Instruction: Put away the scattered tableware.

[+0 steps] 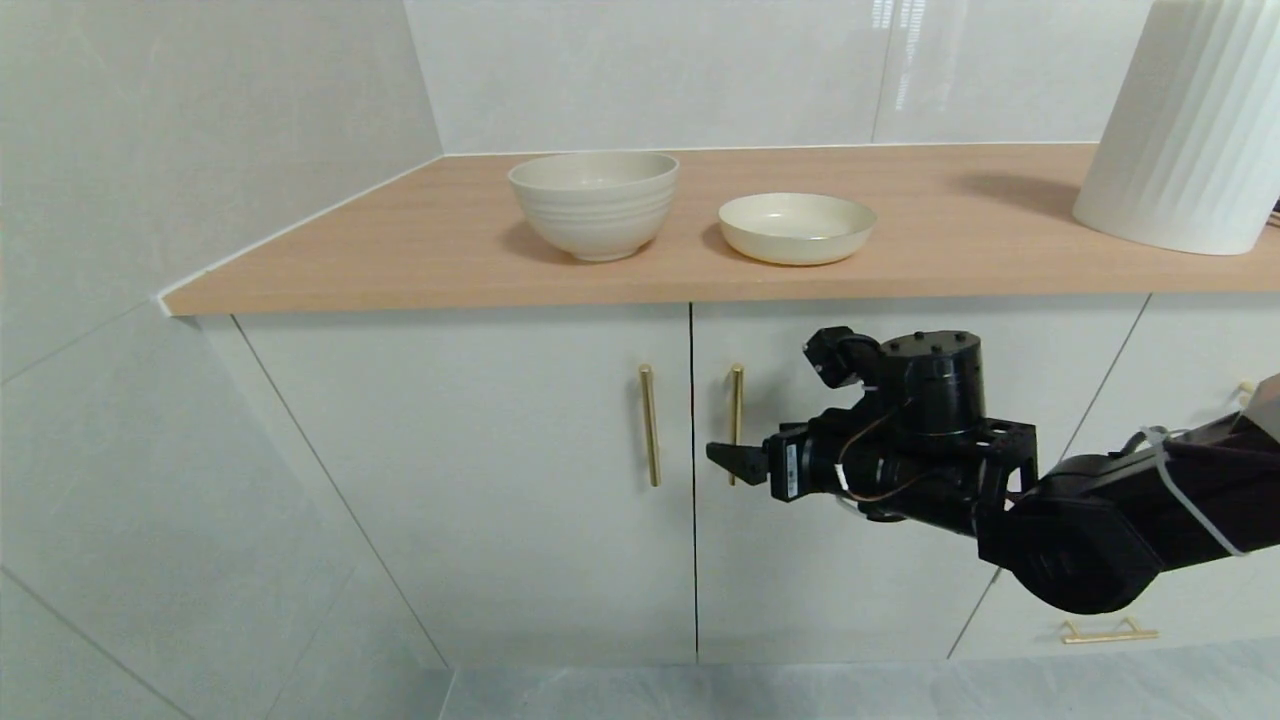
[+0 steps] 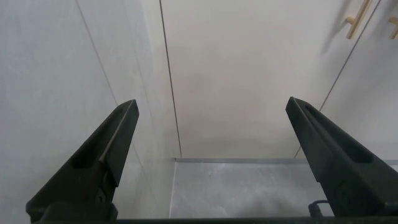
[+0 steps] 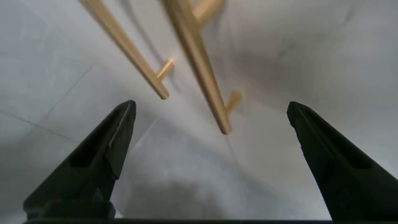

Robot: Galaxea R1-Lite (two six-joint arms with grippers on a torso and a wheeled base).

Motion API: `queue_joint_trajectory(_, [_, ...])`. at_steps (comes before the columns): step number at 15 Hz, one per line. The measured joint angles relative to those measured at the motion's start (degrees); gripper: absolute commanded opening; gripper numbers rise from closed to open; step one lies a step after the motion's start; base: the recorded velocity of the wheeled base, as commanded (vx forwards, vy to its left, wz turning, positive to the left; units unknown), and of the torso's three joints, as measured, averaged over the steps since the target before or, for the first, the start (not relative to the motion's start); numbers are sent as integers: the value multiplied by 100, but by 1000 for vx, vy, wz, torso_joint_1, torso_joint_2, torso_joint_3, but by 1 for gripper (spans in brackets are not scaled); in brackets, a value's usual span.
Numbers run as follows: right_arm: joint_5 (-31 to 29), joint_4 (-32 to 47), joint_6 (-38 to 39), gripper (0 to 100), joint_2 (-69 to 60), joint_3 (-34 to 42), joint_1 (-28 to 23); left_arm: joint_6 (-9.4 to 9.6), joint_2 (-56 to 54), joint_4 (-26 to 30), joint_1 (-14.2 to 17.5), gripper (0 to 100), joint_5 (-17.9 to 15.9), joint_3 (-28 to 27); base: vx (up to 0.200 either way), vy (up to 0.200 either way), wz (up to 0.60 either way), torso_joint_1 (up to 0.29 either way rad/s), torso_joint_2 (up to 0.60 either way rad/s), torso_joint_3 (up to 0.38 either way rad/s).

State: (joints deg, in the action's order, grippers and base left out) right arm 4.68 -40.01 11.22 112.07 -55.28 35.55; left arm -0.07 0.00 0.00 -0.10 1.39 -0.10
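While my left claw [image 2: 211, 158] hangs spread wide before a cabinet door [image 2: 249, 81] low down, the work sits with the other arm. Up and to the left of the right claw [image 1: 728, 461] stands the bowl [image 1: 594, 203] on the counter [image 1: 400, 265]. The left handle [image 1: 650, 425] is just left of that claw, and the right handle [image 1: 736, 400] lies just beyond its jaws, which stand spread and hold nothing. Above and slightly right rests the shallow dish [image 1: 797, 227]. I judge this the door-opening step: next I need to straddle that handle, close firmly, and pull outward along the door's arc.
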Motion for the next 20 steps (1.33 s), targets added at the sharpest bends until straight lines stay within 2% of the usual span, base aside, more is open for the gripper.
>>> queue_joint_trajectory(10, [137, -104, 884, 100, 284, -362, 290, 0, 0, 0, 0, 100, 0, 0, 0, 0, 0, 0, 0, 0])
queue_joint_trajectory(16, [128, -830, 1040, 100, 467, -276, 488, 0, 0, 0, 0, 100, 0, 0, 0, 0, 0, 0, 0, 0])
queue_joint_trajectory(18, [282, -837, 1048, 100, 433, -122, 538, 0, 0, 0, 0, 100, -2, 0, 0, 0, 0, 0, 0, 0])
queue_joint_trajectory(20, [728, -827, 1048, 100, 293, 123, 560, 0, 0, 0, 0, 100, 0, 0, 0, 0, 0, 0, 0, 0])
